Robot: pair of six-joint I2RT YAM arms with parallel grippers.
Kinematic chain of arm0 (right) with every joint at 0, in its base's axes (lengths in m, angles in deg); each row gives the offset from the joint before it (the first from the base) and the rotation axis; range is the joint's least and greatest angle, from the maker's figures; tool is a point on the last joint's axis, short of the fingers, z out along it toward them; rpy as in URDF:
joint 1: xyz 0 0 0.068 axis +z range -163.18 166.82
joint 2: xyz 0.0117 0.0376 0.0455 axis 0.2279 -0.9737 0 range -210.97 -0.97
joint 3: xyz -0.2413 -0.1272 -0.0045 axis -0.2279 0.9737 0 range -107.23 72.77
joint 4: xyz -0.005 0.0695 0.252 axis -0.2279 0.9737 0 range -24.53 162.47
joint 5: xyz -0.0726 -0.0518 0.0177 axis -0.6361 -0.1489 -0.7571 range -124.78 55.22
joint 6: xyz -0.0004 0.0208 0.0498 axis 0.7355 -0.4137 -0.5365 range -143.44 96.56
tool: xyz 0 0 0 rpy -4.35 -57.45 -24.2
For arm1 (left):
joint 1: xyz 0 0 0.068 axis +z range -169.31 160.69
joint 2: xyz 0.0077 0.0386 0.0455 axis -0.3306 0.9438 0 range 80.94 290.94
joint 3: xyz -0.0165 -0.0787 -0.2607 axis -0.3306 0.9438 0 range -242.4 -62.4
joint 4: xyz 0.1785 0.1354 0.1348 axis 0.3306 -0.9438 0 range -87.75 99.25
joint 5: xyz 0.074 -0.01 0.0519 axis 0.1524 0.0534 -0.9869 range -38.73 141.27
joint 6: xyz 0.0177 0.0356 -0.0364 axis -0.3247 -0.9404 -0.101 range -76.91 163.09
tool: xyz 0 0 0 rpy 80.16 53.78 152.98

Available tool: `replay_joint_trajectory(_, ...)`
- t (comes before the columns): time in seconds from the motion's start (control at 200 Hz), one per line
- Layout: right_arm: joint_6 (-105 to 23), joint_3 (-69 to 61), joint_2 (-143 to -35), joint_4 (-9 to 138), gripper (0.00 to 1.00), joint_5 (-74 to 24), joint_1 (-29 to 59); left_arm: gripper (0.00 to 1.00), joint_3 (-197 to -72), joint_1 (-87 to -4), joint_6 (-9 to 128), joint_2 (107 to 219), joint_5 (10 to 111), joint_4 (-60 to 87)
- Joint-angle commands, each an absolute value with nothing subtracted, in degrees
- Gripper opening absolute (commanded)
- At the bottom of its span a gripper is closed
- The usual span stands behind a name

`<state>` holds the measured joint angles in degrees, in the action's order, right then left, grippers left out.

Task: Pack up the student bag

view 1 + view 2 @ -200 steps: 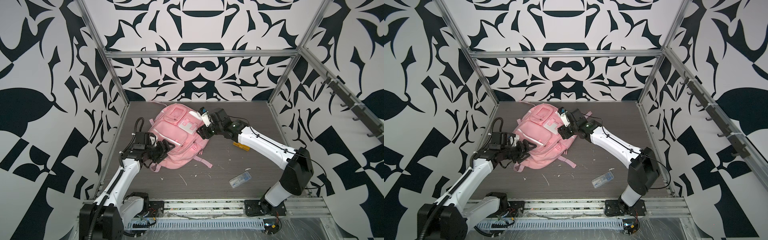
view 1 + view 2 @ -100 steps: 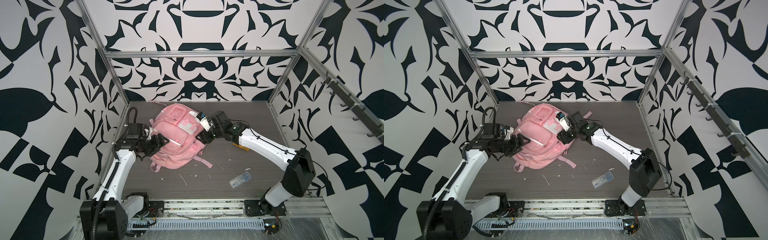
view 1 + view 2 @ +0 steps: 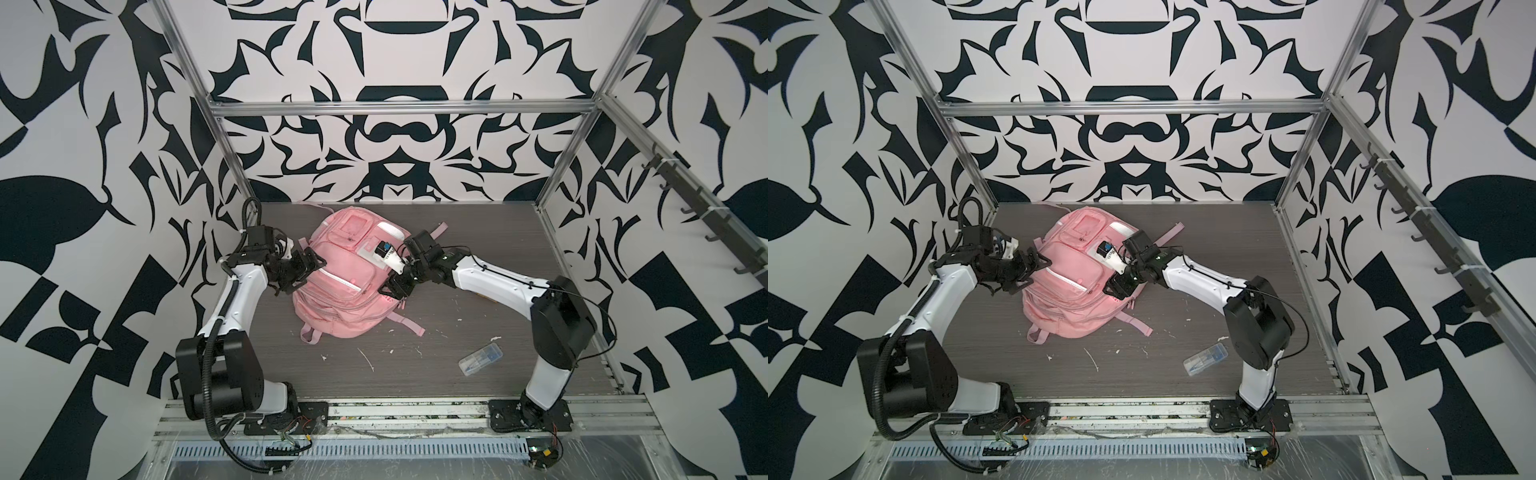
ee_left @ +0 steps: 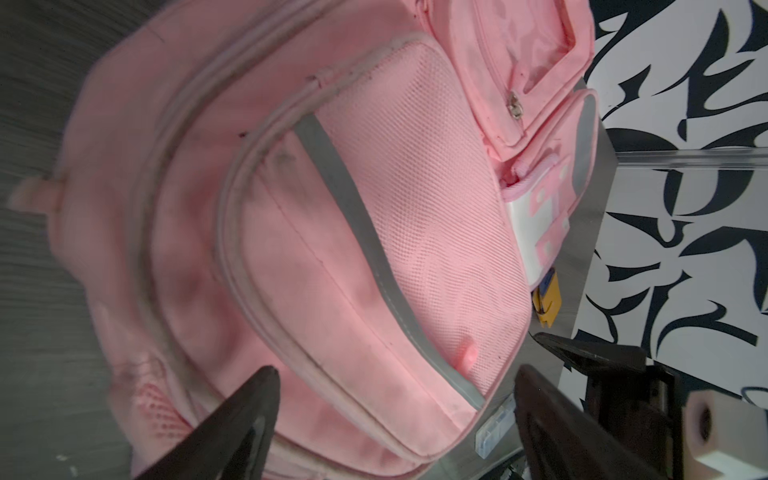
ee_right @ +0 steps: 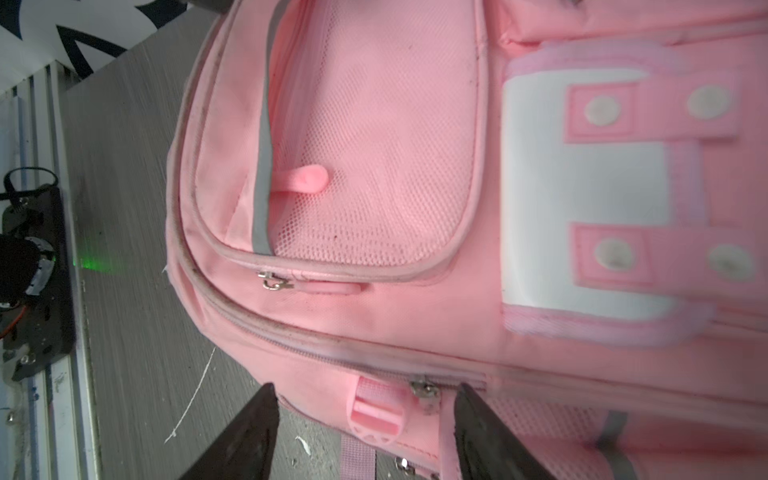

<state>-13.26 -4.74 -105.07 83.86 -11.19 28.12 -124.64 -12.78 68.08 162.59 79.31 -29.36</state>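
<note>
In both top views the student bag lies flat, front pockets up, on the far left half of the grey desk, its pink straps trailing out towards the near side and towards the back wall. The left claw sits at the bag's left edge with its jaws spread, and the right claw sits at the bag's right edge, also spread. A small clear plastic case lies well apart from the bag, on the near right of the desk beside the right arm's upright link. In the left wrist view the student bag fills most of the picture, with its mesh pocket and a grey reflective strip facing the camera. The left claw is spread wide, its dark fingers standing on either side of the pocket's end; whether they touch the fabric I cannot tell. In the right wrist view the student bag shows its mesh pocket, a white patch crossed by two pink snap tabs, and the main zip line. The right claw is spread, and between its fingers lie a pink strap buckle and a metal zip slider at the bag's side, neither of them pinched.
</note>
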Motion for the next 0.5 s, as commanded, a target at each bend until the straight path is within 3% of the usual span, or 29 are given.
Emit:
replay_joint_trajectory(0.0,-10.37,-7.34,-104.75,81.09,0.69,-8.99,28.66,0.91,-125.91,-11.3,64.37,163.78,78.35,-29.93)
replay_joint_trajectory(0.19,-7.36,-11.5,-108.9,83.3,0.66,-8.48,30.04,0.9,-124.74,-10.04,62.8,166.52,78.89,-29.15)
replay_joint_trajectory(0.495,-6.75,-16.19,-114.38,83.57,0.61,-7.04,32.17,0.81,-122.87,-9.96,63.9,170.12,83.1,-27.34)
